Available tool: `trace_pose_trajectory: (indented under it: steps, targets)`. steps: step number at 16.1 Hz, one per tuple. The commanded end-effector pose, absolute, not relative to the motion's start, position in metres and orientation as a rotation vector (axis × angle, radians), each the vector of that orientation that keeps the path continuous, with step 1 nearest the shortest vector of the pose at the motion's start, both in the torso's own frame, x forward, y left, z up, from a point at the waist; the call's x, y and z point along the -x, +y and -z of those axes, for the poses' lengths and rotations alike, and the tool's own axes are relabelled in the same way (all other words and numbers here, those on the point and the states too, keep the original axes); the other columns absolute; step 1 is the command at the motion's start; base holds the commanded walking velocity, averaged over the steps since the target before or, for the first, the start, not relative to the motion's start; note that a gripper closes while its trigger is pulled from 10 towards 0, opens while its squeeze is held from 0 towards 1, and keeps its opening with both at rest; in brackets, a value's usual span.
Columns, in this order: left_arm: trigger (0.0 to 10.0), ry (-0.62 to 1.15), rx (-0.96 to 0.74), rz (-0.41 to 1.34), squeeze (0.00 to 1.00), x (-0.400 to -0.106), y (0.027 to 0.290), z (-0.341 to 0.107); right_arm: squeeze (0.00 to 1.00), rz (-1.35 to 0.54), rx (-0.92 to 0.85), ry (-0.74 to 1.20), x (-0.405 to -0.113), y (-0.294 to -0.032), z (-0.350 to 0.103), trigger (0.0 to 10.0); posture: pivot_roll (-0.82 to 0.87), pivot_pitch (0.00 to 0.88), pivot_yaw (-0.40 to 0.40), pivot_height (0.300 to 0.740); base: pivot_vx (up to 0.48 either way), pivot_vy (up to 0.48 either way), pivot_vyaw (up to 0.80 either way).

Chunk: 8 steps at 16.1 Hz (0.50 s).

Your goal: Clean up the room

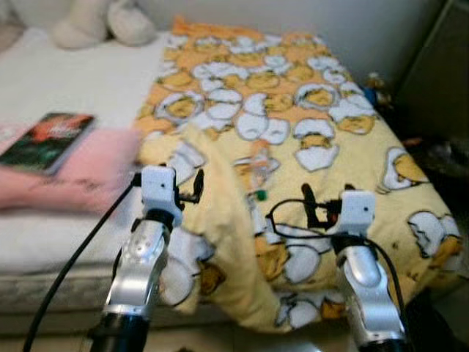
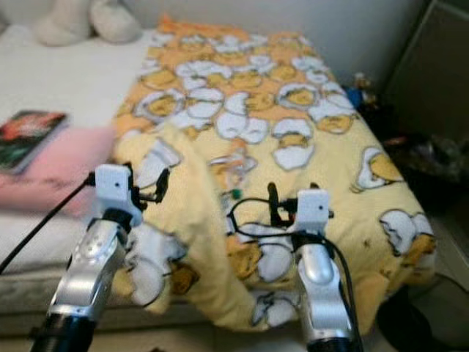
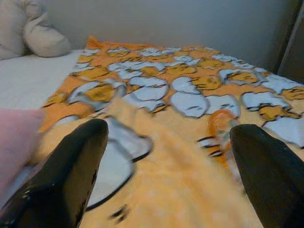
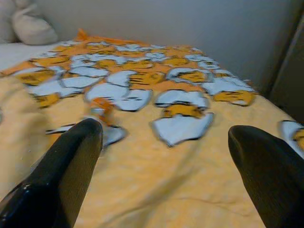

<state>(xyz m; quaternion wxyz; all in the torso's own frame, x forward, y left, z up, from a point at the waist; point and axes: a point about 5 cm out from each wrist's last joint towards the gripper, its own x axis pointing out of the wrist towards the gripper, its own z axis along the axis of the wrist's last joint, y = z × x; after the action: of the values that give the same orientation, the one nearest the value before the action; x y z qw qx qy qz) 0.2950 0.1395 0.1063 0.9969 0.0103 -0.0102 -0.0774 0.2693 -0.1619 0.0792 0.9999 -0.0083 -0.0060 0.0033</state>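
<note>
A yellow blanket point(image 1: 293, 125) printed with white eggs and orange ducks covers the right half of the bed and hangs over its front edge. A raised fold point(image 1: 220, 191) of it runs down between my two arms. My left gripper point(image 1: 192, 188) hovers open at the fold's left side, with nothing between its fingers point(image 3: 71, 171). My right gripper point(image 1: 316, 207) is open just above the flat blanket to the right, fingers point(image 4: 71, 166) wide apart. A small green object point(image 1: 259, 195) lies on the blanket between the grippers.
A book point(image 1: 47, 139) rests on a pink cushion point(image 1: 80, 180) on the white sheet point(image 1: 80, 81) at left. A cream plush toy point(image 1: 102, 20) sits at the bed's head. A dark cabinet point(image 1: 436, 73) and floor clutter point(image 1: 447, 154) stand right of the bed.
</note>
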Motion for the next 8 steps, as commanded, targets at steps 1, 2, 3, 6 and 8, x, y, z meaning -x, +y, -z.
trace_pose_trajectory:
  steps: [1,2,3,6,8]
  targets:
    - [10.0,-0.029,-0.026,0.180,0.00,-0.298,0.130,-0.108,0.00,0.018,0.033,-0.019,-0.268,-0.171,-0.080,10.0,-0.01,0.000,-0.004,0.740,0.375,-0.292,0.00]
    - [10.0,-0.030,-0.027,0.177,0.00,-0.300,0.130,-0.109,0.00,0.013,0.035,-0.020,-0.267,-0.170,-0.080,10.0,-0.02,0.003,-0.007,0.740,0.375,-0.296,0.00]
    - [10.0,-0.034,-0.034,0.179,0.00,-0.304,0.129,-0.110,0.00,0.009,0.035,-0.020,-0.265,-0.169,-0.080,10.0,-0.02,0.010,-0.009,0.740,0.379,-0.292,0.00]
    - [10.0,0.013,-0.058,0.172,0.00,-0.330,0.125,-0.108,0.00,-0.012,0.036,0.007,-0.256,-0.166,-0.074,10.0,-0.04,0.034,-0.015,0.740,0.389,-0.277,0.00]
    - [10.0,0.080,-0.075,0.125,0.00,-0.344,0.125,-0.103,0.00,-0.017,0.034,0.020,-0.253,-0.167,-0.072,10.0,-0.07,0.050,-0.021,0.740,0.240,0.000,0.00]
